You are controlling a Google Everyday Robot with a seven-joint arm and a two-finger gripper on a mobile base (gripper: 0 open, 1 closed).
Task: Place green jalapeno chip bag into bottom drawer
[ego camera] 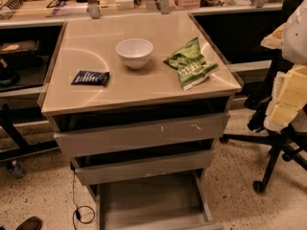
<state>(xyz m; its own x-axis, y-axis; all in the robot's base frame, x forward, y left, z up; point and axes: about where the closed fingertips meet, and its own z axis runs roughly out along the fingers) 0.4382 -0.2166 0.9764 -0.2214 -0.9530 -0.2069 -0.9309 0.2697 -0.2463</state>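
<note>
A beige-topped desk fills the middle of the frame. The green chip bag lies crumpled on the right part of the top, near the right edge. Just left of it, apart from it, stands a white bowl. A flat dark packet lies further to the left. Below the top, only the bottom of three grey drawers stands pulled out. The bottom drawer reaches furthest toward the lower edge, its flat grey floor showing. The gripper hangs at the right edge of the frame, well apart from the bag, above a black chair base.
</note>
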